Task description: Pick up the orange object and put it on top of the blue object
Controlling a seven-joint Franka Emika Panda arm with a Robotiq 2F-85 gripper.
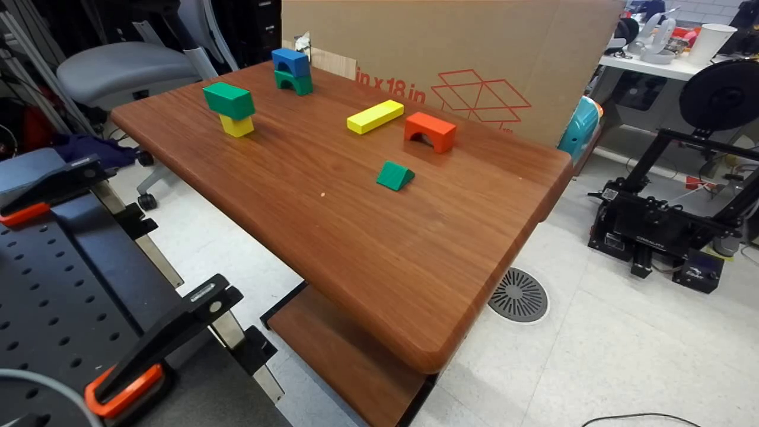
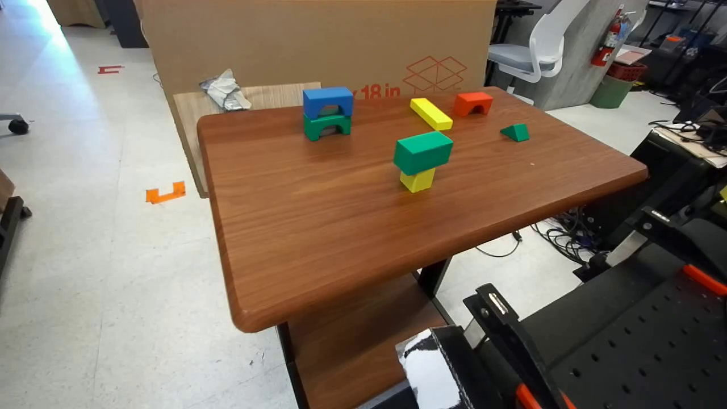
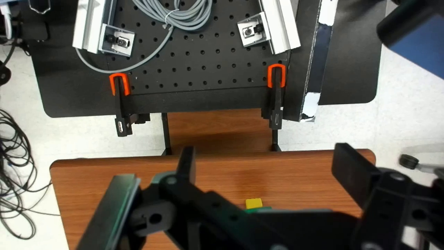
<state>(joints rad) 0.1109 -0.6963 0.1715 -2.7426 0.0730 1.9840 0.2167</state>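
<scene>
Standing on brown tabletop [image 1: 356, 231], orange block [image 1: 431, 124], cardboard [image 1: 450, 47] alongside, pale floor [image 1: 569, 344] below, jaws spread apart.

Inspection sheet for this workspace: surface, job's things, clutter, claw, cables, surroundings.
Surface: brown table, pale speck showing.
Job's things: orange arch upright on table, not yet stacked; blue arch atop green arch.
Clutter: yellow bar; green wedge; green block on yellow block.
Claw: open, nothing seen held.
Cables: grey coil on pegboard; black tangle on floor.
Surroundings: cardboard behind the table in both exterior views; printer, grey chair nearby.
</scene>
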